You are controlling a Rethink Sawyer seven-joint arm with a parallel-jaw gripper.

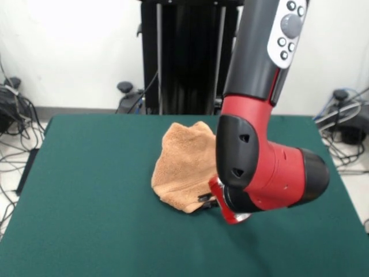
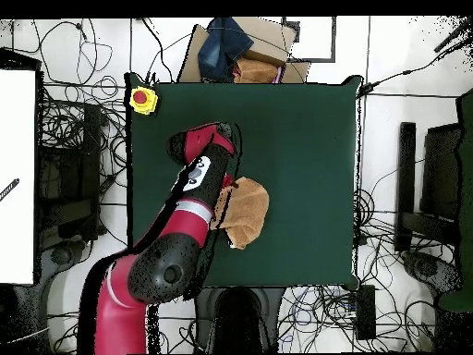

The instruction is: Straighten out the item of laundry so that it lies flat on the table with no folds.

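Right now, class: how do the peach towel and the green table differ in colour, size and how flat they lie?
Colour: the towel is peach-orange, the table dark green. Size: the towel covers only a small patch near the middle, while the table spreads far wider on every side. Flatness: the towel lies rumpled with folds, while the table is smooth and level. Both look soft and matte.

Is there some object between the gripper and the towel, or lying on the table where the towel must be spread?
Nothing visible does. The gripper is already at the crumpled towel, at its edge, and the green table around the towel shows no other object.
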